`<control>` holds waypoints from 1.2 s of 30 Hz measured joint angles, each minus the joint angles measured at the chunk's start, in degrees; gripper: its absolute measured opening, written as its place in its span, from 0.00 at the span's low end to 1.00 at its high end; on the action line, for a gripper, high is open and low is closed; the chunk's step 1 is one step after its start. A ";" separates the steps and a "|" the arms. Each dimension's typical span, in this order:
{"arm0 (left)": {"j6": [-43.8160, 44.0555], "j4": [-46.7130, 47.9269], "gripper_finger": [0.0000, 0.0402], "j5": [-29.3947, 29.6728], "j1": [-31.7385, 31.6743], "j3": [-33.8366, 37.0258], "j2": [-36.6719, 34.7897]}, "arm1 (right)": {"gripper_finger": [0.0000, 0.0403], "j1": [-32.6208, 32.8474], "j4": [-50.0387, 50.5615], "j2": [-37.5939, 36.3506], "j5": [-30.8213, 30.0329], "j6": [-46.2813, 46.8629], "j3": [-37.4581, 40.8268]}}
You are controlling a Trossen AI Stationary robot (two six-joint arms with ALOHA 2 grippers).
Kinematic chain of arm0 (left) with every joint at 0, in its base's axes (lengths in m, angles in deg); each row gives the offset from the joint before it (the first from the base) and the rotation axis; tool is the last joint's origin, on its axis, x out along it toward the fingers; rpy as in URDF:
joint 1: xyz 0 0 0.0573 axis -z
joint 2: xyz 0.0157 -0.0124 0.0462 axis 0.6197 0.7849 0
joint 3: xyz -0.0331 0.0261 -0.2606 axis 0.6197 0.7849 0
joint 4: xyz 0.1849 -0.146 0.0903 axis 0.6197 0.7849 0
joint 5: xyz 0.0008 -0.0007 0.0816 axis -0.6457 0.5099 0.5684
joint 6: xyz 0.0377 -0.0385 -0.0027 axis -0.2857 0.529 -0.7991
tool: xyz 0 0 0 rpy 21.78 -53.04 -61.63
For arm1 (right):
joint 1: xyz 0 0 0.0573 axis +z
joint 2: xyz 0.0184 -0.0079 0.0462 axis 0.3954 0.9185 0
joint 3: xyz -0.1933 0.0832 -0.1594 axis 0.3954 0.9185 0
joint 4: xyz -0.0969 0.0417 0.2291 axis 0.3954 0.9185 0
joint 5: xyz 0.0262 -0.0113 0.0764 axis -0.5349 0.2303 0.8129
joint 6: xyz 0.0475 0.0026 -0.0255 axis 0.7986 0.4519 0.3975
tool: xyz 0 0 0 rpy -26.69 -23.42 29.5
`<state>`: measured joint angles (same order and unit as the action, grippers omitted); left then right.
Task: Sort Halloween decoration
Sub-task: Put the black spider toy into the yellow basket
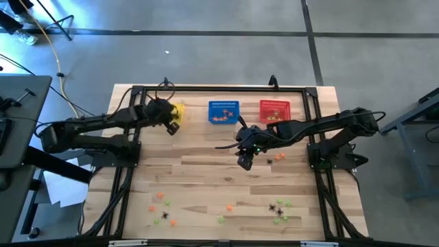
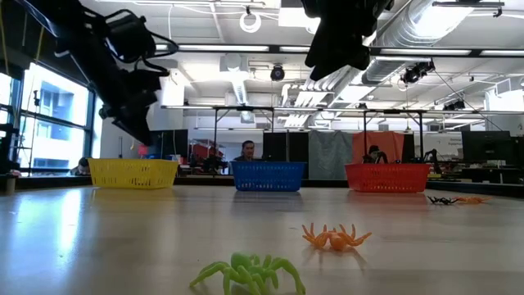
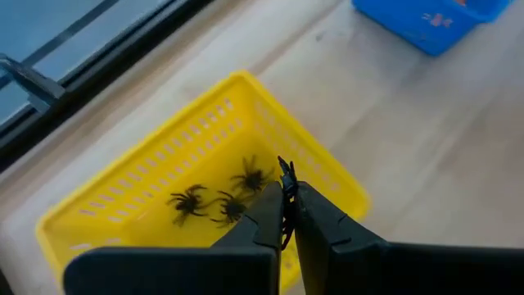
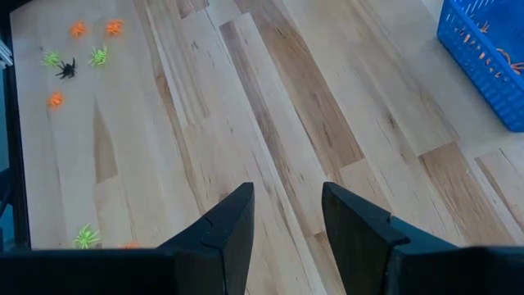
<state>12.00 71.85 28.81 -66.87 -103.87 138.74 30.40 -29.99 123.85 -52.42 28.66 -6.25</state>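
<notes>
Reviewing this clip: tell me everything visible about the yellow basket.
The yellow basket is a small rectangular mesh tub of what looks like plastic, with slotted walls and a solid rim. It stands upright on the wooden table at the far edge, leftmost of three baskets. Three black spiders lie on its floor. The left tool hangs above it, shut on a black spider, not touching the basket.

We see a grey floor point(image 1: 219, 41) with dark seams around the wooden bench point(image 1: 206, 171). Beyond its far edge, windows point(image 2: 49, 123) brighten one side, and ducts point(image 2: 434, 33) and lamps point(image 2: 250, 18) hang overhead.
</notes>
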 joint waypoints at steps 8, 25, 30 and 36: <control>-2.69 -3.58 0.01 -2.75 -5.81 0.00 6.72 | 0.35 0.00 0.00 0.00 0.01 0.00 0.00; -0.68 -4.43 0.08 -4.46 -6.67 0.00 11.84 | 0.35 0.01 -0.02 0.00 0.00 0.00 0.00; 0.17 -4.34 0.24 -4.49 -6.67 0.00 11.83 | 0.35 0.00 -0.02 0.00 0.01 0.00 0.00; 0.62 -4.32 0.36 -4.46 -6.65 0.00 11.83 | 0.35 0.00 -0.01 0.00 -0.01 0.00 0.00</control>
<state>12.62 67.53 24.34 -73.52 -103.87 150.57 30.40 -30.00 123.85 -52.43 28.66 -6.25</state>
